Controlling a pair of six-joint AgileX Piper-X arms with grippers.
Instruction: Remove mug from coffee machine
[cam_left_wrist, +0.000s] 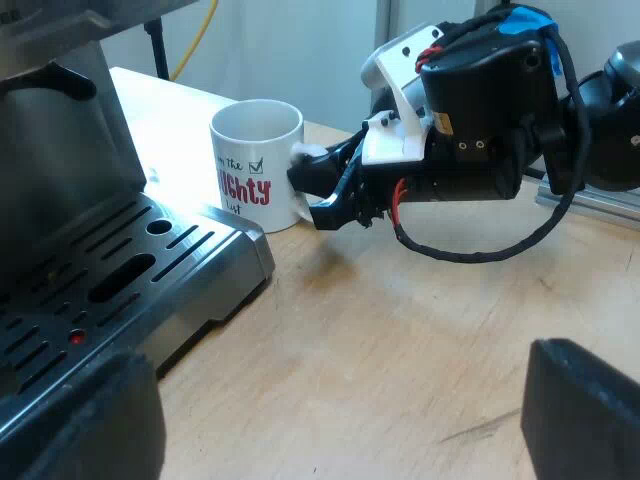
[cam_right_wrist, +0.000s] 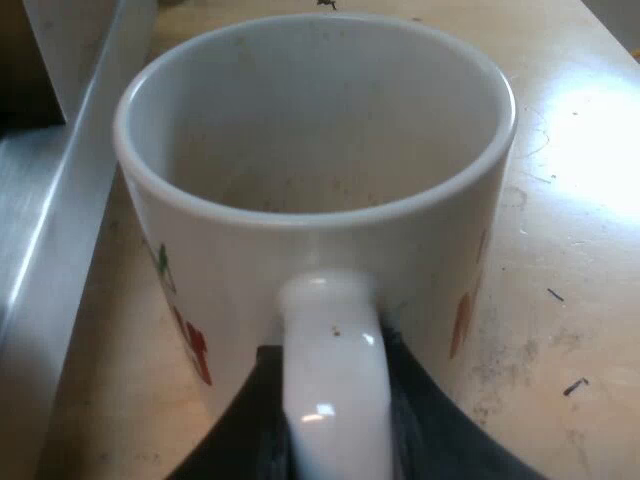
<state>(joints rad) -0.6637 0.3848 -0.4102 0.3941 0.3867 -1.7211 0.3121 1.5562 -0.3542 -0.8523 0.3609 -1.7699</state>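
From the left wrist we see the layout: the mug (cam_left_wrist: 257, 165) stands upright on the desk (cam_left_wrist: 400, 340), off the machine's (cam_left_wrist: 60, 150) tray (cam_left_wrist: 150, 270) and just beside its far corner. The right gripper (cam_left_wrist: 325, 190) comes in roughly level at the mug's handle, from the side away from the machine.

The right wrist view gives what that one hides. The handle (cam_right_wrist: 333, 370) runs between the two black fingers (cam_right_wrist: 440, 430), which press on both its sides, so we read the right gripper as clamped on the handle. It also looks down into the mug's white, lightly speckled inside.

The left gripper (cam_left_wrist: 335, 410) hangs over the desk by the tray's near end, its fingers wide apart and holding nothing.

A narrow strip of desk parts the mug from the machine's metal side. Away from the machine, open wood runs on.
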